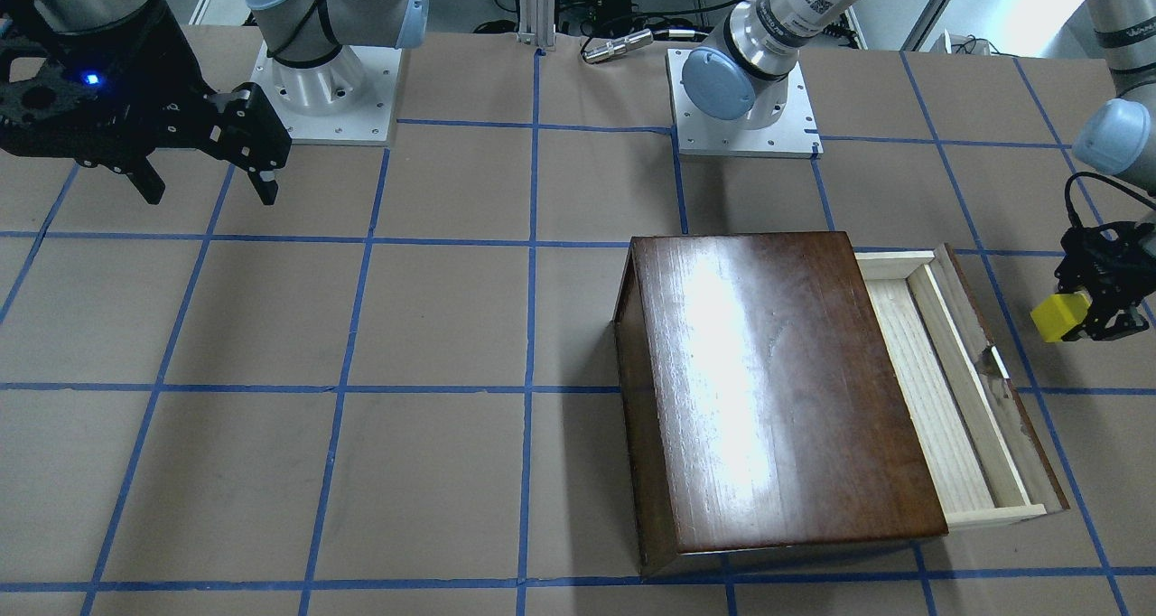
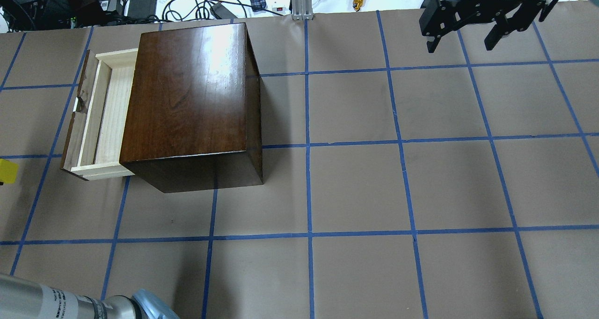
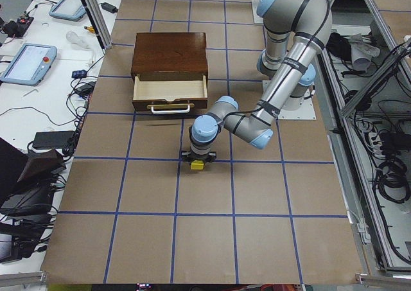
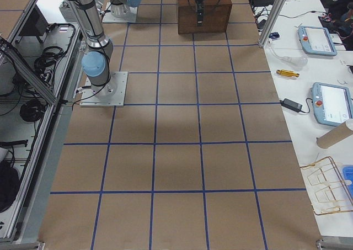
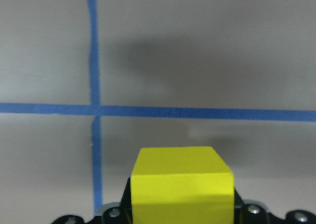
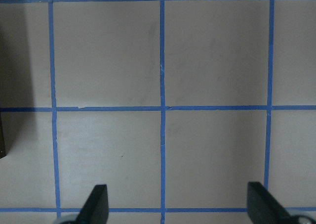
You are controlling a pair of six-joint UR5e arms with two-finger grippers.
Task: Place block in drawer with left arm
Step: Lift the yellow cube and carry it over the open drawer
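The left tool [image 1: 1095,313] is clamped on the yellow block [image 1: 1062,317], which shows square and level between the fingers in the left wrist view. It seems to hang just clear of the bench [image 1: 361,327]. Seen from overhead, the block sits to the left of the open drawer [image 1: 926,390], outside its dark front panel [image 1: 1002,372] and toward the end nearer the robot. The step in hand looks like the carry into the drawer. To do it well, I would raise the block first so its underside clears the top of the front panel and the metal pull [image 3: 171,106]. Then move it right across the panel, without dragging low. The exposed pale floor is only a narrow strip between the panel and the overhanging top of the brown box [image 1: 777,390], so aim for the middle of that strip, partway along its length. It would help if the fingers opened along the drawer's length, where there is more room. Bring the block down close to the drawer floor before letting go, so it does not bounce or tip onto the rim. The right tool [image 1: 210,196] hangs with its fingers apart and empty, well away on the far right, and need not move.
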